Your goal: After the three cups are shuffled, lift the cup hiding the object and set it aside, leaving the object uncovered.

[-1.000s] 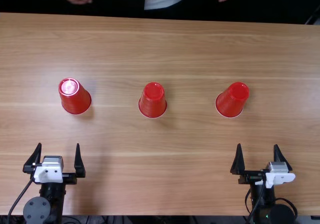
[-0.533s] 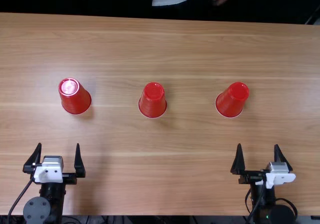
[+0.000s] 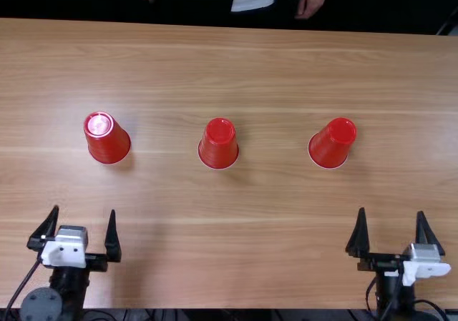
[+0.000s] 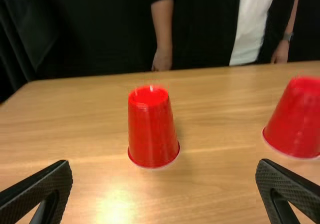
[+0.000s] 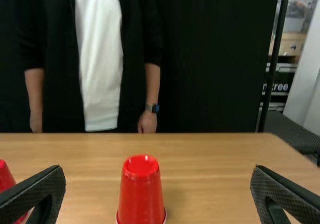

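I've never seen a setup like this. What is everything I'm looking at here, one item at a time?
table: one, light brown wood, under everything else
left cup, middle cup, right cup: three, red, upside down in a row across the middle of the table, standing apart from each other
left claw: one, two black fingers on a white block, open, at the near edge in front of the left cup, touching nothing
right claw: one, two black fingers on a white block, open, at the near edge, in front of the right cup and a little to its right, touching nothing
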